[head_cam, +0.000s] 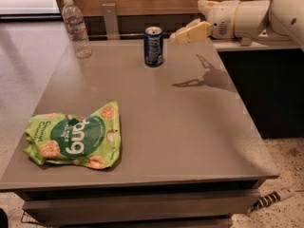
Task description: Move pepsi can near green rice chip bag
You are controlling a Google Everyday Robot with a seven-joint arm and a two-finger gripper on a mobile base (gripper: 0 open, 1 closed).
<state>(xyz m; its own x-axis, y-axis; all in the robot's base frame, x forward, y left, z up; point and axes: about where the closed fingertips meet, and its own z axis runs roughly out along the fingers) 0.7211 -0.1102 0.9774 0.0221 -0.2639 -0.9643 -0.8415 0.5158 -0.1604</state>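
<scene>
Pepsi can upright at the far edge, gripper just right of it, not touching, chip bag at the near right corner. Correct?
No. The camera view shows the green rice chip bag at the near left corner of the table, not the near right. The pepsi can stands upright at the far edge, with the gripper just right of it, not touching.

Water bottle (76, 27) on grey table (190, 137)

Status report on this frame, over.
Gripper open, airborne right of pepsi can, no contact. Can upright, far side of table; green rice chip bag near-left. Nothing between them; water bottle far-left.
</scene>
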